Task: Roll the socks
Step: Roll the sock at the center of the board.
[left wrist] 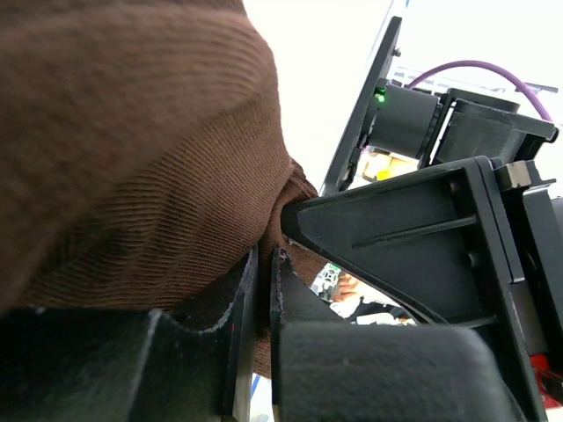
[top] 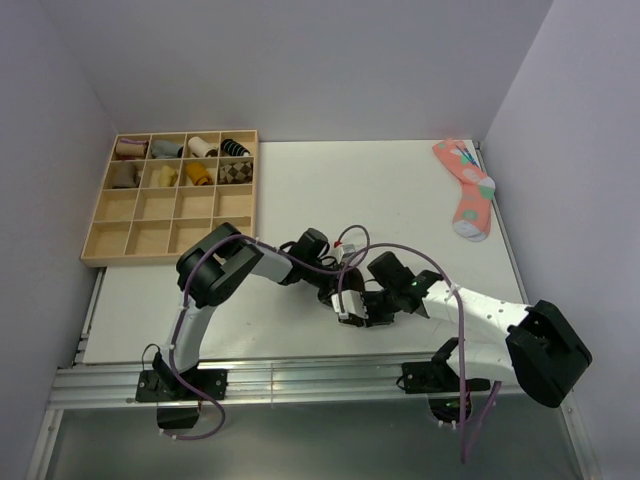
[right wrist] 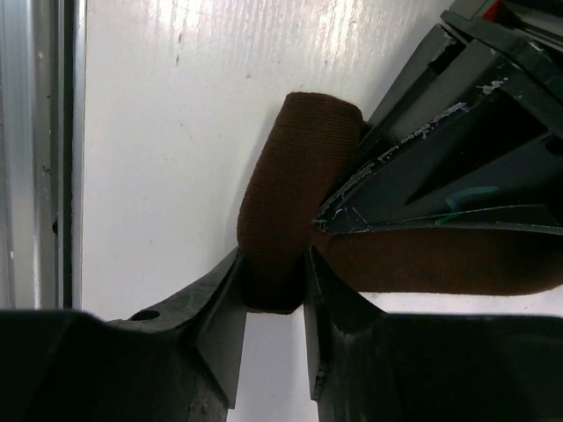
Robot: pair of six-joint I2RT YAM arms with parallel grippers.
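The dark brown knit sock (left wrist: 132,149) fills the upper left of the left wrist view. A thin fold of it sits pinched between my left gripper (left wrist: 264,257), whose jaws are nearly together. In the right wrist view the sock (right wrist: 290,176) lies on the white table as a thick folded band. My right gripper (right wrist: 273,268) is closing on its rounded near end, with both fingers pressing the fabric. The left gripper's finger (right wrist: 422,176) lies across the sock just beyond. In the top view both grippers (top: 335,285) (top: 358,308) meet at the table's near middle and hide most of the sock.
A wooden compartment tray (top: 130,232) stands at the back left, with small sock bundles (top: 185,160) in its far rows. A pink dotted sock (top: 467,190) lies at the back right. An aluminium rail (right wrist: 35,149) runs along the table's near edge, close to the right gripper.
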